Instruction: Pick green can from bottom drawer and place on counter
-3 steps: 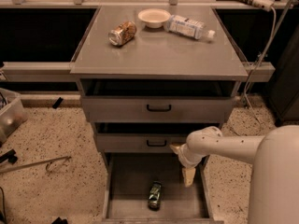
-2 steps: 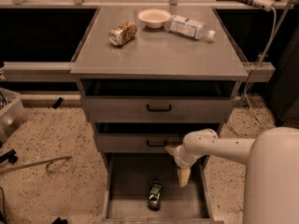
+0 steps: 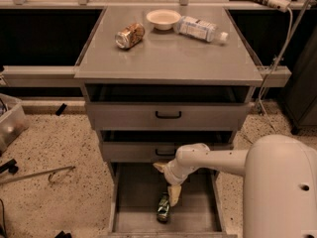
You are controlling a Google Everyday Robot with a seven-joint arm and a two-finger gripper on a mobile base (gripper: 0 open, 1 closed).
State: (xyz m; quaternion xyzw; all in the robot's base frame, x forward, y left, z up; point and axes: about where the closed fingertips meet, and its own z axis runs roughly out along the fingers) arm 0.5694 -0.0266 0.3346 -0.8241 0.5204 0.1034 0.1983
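Observation:
The green can point(image 3: 163, 208) lies on its side on the floor of the open bottom drawer point(image 3: 133, 202), near the drawer's front middle. My gripper point(image 3: 165, 185) hangs over the drawer just above and slightly right of the can, below the middle drawer's front. Its two tan fingers point(image 3: 174, 195) stand apart, open and empty; the lower one points down beside the can's upper end. The white arm reaches in from the lower right. The counter point(image 3: 168, 56) is the grey cabinet top above.
On the counter lie a tan patterned can point(image 3: 130, 35), a white bowl point(image 3: 163, 19) and a plastic bottle point(image 3: 200, 29). The two upper drawers with black handles point(image 3: 168, 115) are partly pulled out. A plastic bin point(image 3: 10, 123) and a metal rod point(image 3: 37, 175) are on the floor at left.
My gripper has moved left and a little down over the bottom drawer, closer to the green can. The can has not moved.

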